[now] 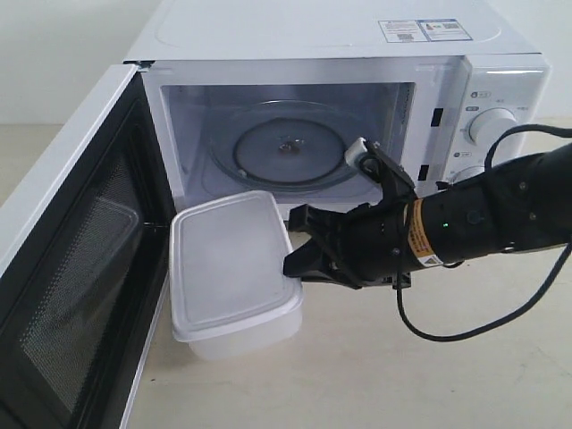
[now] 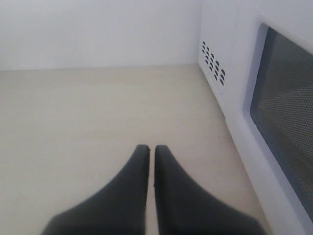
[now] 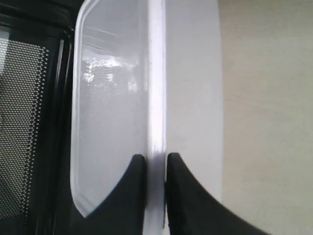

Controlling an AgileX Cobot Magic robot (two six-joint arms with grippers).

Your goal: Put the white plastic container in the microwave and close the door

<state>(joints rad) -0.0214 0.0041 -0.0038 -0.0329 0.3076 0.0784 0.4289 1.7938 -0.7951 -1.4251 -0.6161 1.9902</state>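
Your right jaws are clenched on the side rim of the white plastic container (image 1: 234, 268). One black fingertip (image 3: 133, 183) is on the lid side and the other on the wall side, with the rim pinched between them. The grip sits on the container's right edge, toward its near corner.

The container is lid up and outside the cavity, in front of the lower left part of the microwave (image 1: 313, 36) opening and close to the inner face of the door (image 1: 71, 268). I cannot tell whether it touches the counter (image 1: 402, 375). The door stands wide open to the left. The glass turntable (image 1: 286, 147) lies in the cavity behind the container.

Your left jaws are closed to a thin slit and grasp nothing. They are over the counter, beside the door's outer face.
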